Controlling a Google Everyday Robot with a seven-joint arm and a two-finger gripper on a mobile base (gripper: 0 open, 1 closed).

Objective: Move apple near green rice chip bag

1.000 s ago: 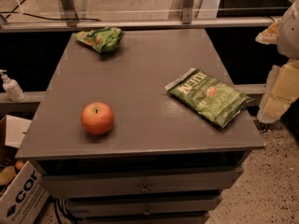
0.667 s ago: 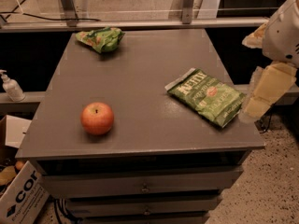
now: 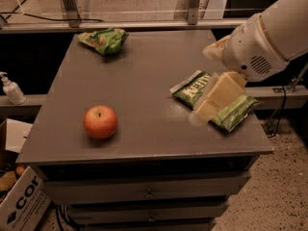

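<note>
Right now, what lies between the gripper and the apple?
Only bare tabletop, seen in the camera view; the gripper hangs over the dark-green bag, right of the apple.

The gripper [image 3: 208,110] is pretty smeared, sitting over the right side of the table [image 3: 144,66] in front of the dark-green bag [image 3: 191,88], so the bag's middle is covered. The arm [image 3: 274,32] runs off the top-right corner. The cardboard box [image 3: 19,203] at bottom left is cropped, and the green rice chip bag [image 3: 103,39] print is too small to read.

Dim, warm light — tool [image 3: 203,111] at right perhaps blurred.
</note>
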